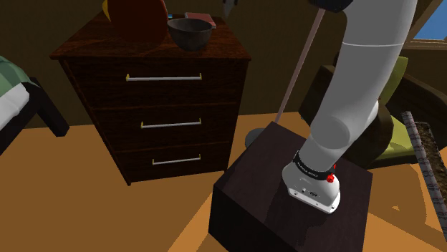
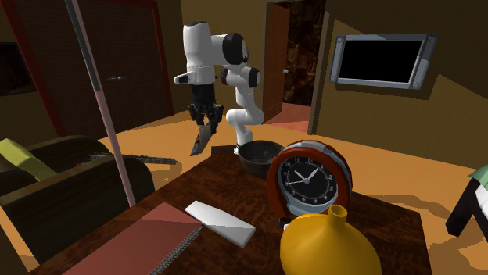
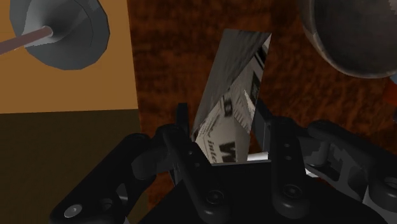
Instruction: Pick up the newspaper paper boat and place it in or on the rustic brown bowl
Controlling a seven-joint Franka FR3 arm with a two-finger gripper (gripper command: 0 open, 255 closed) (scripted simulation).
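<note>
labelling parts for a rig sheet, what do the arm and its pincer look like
The arm is built of thick rounded white tubes with dark joints. Near its foot sits a black band with small white lettering, and beside it a red button. The pincer is all black, with two flat fingers and round screw heads on its body.

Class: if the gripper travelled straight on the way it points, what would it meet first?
Probably the dresser top, the paper boat in the gripper touching first; the bowl sits off to the side.

Home bedroom, dark wooden dresser [image 1: 172, 100], bed corner [image 1: 10, 97], armchair [image 2: 78, 176], wall-mounted television [image 2: 383, 61], alarm clock [image 2: 309, 178]
</note>
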